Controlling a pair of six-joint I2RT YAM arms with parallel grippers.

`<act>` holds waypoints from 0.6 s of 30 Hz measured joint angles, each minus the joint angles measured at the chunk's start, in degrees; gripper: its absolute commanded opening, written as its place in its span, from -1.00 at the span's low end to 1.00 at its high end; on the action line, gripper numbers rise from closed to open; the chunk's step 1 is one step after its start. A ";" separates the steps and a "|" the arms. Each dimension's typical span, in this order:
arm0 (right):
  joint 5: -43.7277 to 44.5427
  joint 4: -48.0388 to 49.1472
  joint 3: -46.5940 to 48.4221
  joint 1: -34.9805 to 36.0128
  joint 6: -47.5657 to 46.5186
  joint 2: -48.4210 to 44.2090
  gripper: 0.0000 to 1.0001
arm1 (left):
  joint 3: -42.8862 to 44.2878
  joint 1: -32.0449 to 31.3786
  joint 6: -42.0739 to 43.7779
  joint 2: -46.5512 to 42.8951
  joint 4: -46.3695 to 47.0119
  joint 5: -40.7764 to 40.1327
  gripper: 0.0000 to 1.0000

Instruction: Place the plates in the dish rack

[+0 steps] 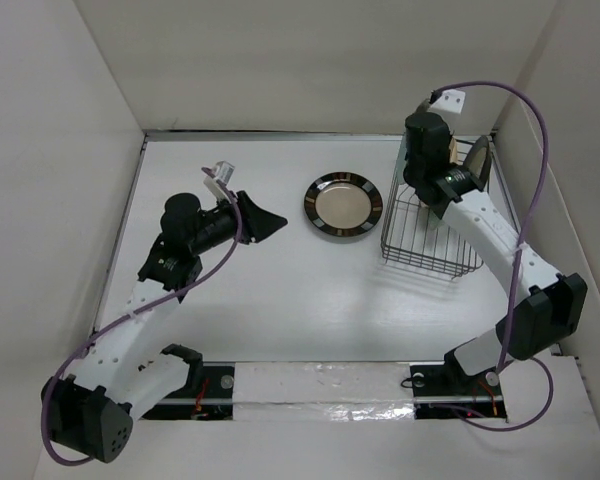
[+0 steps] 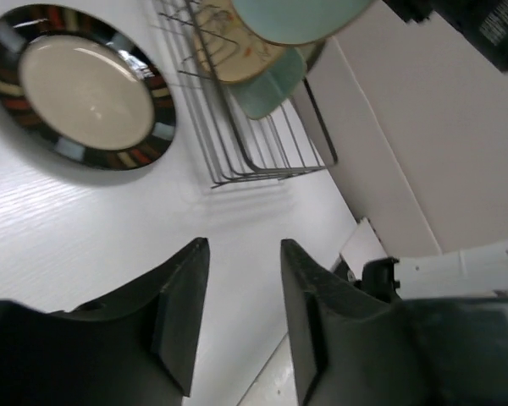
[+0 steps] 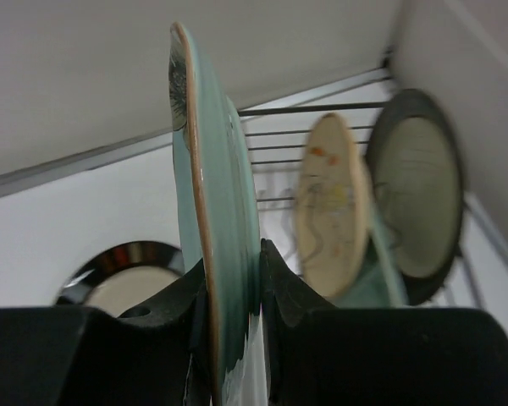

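My right gripper (image 3: 233, 262) is shut on a pale green plate (image 3: 224, 194), held on edge above the black wire dish rack (image 1: 432, 252). In the rack stand a tan leaf-pattern plate (image 3: 328, 203), a grey-brown-rimmed cream plate (image 3: 419, 186) and another pale green plate (image 3: 379, 283). The black-rimmed cream plate (image 1: 343, 206) lies flat on the table left of the rack. My left gripper (image 1: 267, 219) is open and empty, left of that plate; it shows the plate (image 2: 85, 85) and the rack (image 2: 267, 148) ahead of its tips.
White walls enclose the table on the left, back and right. The rack stands close to the right wall. A glossy strip runs along the near edge between the arm bases (image 1: 320, 385).
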 measured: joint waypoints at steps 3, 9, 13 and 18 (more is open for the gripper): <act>7.17 -5.79 4.13 -0.92 -4.00 1.81 -1.00 | 1.73 -5.29 2.38 -0.74 -0.46 0.00 -0.53; 13.16 -10.69 10.01 -2.27 -9.05 8.13 -1.00 | 1.73 -9.14 5.68 -1.81 -3.63 -1.31 -0.61; 14.80 -12.94 13.25 -3.06 -11.39 13.31 -1.00 | 2.38 -10.86 8.11 -1.84 -7.21 -3.54 -0.57; 14.60 -13.57 13.94 -4.15 -12.28 17.77 -1.00 | 3.13 -11.39 9.60 -1.97 -8.55 -5.18 -0.46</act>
